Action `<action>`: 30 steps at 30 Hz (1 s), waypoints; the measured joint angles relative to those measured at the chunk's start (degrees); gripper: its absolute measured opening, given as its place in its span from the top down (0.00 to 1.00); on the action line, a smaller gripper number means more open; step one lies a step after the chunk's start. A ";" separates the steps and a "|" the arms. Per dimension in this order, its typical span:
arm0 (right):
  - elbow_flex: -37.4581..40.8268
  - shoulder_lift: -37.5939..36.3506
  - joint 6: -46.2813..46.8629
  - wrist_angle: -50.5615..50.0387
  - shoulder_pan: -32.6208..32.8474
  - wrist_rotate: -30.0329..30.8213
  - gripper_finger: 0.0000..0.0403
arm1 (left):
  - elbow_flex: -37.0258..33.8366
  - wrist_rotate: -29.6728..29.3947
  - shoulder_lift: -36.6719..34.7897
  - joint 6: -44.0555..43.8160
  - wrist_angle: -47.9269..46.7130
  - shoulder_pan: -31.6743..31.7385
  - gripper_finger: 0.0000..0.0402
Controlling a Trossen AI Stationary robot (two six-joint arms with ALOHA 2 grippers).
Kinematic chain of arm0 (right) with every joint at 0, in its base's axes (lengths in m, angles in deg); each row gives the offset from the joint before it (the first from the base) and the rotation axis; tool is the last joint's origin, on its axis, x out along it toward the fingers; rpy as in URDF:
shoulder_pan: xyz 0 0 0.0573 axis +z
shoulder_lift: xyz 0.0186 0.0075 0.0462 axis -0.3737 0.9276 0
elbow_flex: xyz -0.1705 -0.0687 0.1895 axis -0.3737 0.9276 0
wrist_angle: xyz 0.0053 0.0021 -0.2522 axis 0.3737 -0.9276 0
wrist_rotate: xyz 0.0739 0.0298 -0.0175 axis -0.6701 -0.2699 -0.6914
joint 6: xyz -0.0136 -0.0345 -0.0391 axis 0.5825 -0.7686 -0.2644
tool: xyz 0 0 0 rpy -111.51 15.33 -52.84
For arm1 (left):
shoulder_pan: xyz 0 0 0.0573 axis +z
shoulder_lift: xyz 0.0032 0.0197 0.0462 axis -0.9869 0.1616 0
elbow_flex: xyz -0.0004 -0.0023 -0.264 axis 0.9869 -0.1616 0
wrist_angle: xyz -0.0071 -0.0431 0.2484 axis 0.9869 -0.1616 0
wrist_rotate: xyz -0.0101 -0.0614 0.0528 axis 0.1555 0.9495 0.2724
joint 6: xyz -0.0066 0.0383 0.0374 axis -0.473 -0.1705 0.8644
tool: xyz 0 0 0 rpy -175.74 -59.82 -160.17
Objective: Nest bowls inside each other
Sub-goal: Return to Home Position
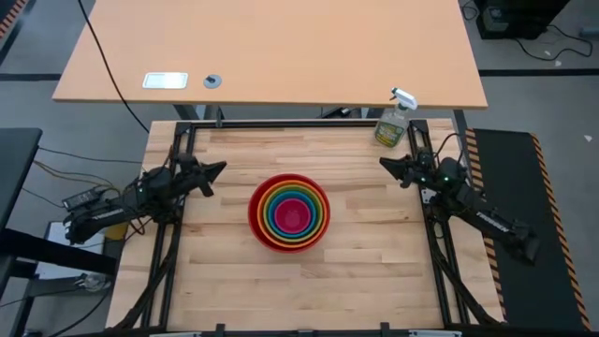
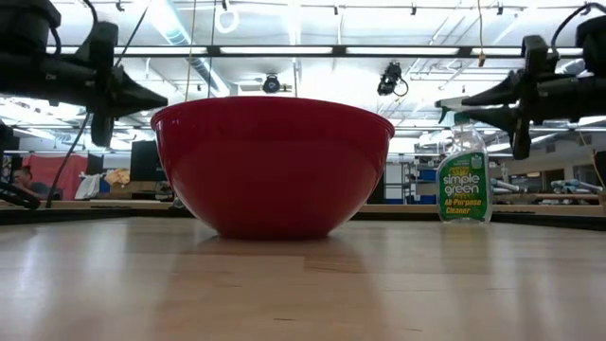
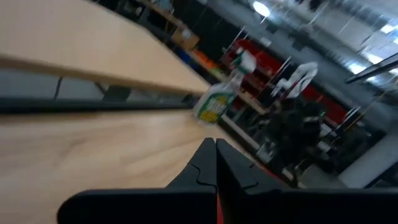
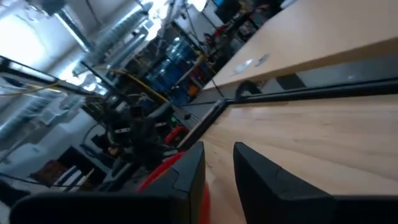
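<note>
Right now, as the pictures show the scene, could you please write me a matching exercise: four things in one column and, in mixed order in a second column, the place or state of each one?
Column 1
1. red bowl
2. pink bowl
3. spray bottle
4. left gripper

Column 2
a. raised at the left side of the table, jaws shut
b. innermost bowl, in the very centre
c. standing at a corner on the right arm's side
d. outermost bowl, resting on the wood

Pairs: 1-d, 2-b, 3-c, 4-a
</note>
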 joint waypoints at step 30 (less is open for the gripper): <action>-0.11 1.83 -56.36 -0.21 0.07 3.08 0.77 | 0.15 -1.51 0.20 35.95 -7.78 0.02 0.95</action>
